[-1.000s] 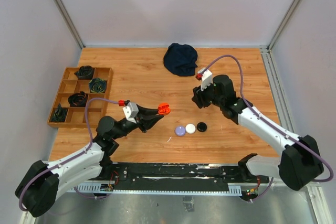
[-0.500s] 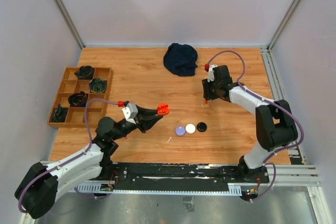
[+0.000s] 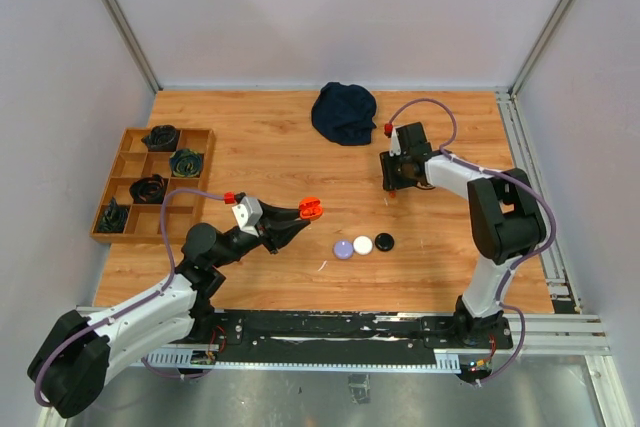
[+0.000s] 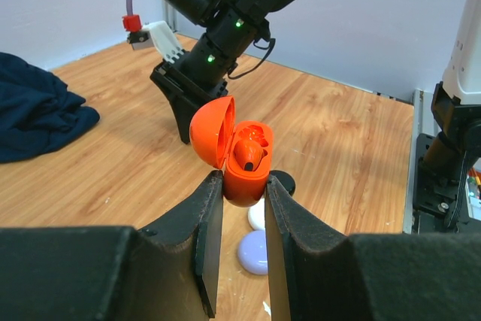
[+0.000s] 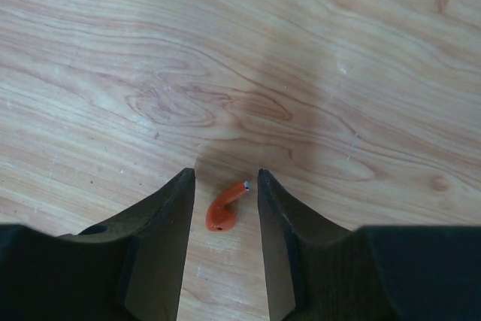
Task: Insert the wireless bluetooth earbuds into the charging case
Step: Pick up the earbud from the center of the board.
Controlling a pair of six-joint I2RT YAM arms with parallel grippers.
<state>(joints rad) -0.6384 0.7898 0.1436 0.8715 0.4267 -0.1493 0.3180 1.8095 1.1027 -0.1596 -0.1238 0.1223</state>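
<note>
My left gripper (image 3: 303, 214) is shut on an orange charging case (image 4: 244, 180), held above the table with its lid open (image 4: 210, 131). One orange earbud (image 4: 250, 154) sits inside the case. My right gripper (image 3: 392, 185) points down at the table, right of centre. In the right wrist view it (image 5: 224, 180) is open, and a second orange earbud (image 5: 222, 213) lies on the wood between its fingers, touching neither. The case also shows in the top view (image 3: 312, 208).
Three small round cases lie in a row on the table: purple (image 3: 344, 249), white (image 3: 363, 245), black (image 3: 384, 241). A dark blue cloth (image 3: 344, 112) lies at the back. A wooden divided tray (image 3: 122, 179) with dark items stands at the left.
My right arm has folded upward and brought its gripper down over the orange earbud on the table. My left gripper with the case has not moved.
</note>
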